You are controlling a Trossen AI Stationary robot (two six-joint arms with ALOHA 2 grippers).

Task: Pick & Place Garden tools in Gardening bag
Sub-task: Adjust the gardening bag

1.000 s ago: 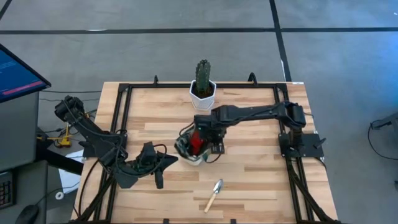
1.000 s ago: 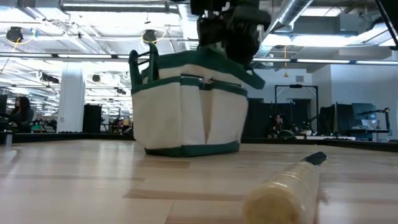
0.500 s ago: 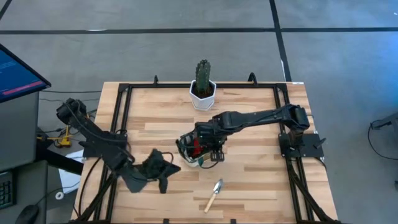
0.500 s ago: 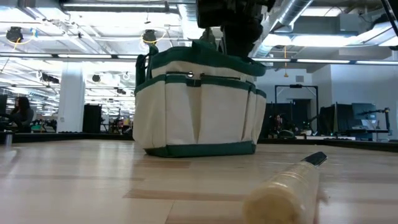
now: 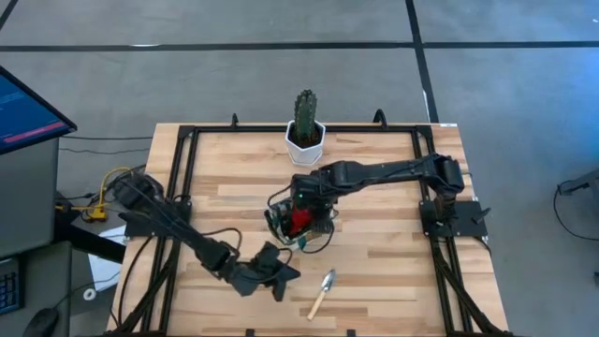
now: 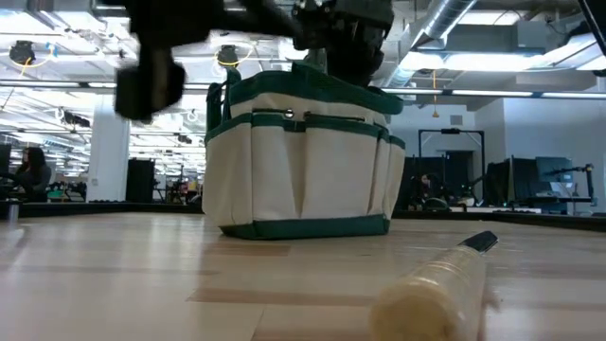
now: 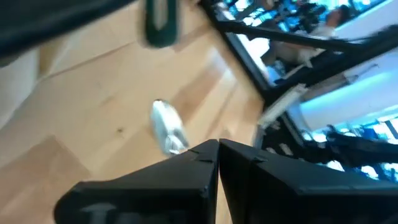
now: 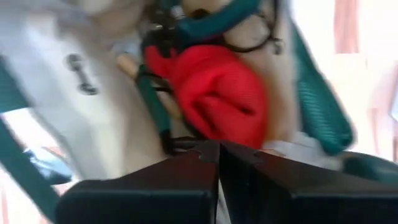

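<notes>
Hovering right over the gardening bag point(image 5: 298, 221), the right end effector point(image 5: 309, 198) is seen with fingers pressed together, pinching the bag's rim. Just below it a red cloth-like piece point(image 8: 214, 93) is tucked inside the bag among green-handled bits. The left end effector point(image 5: 278, 274) is also clamped shut and empty, held well above the counter point(image 5: 374, 253). Just beside it, on the side away from its own arm, a wooden-handled trowel point(image 5: 322, 292) is lying flat, untouched.
</notes>
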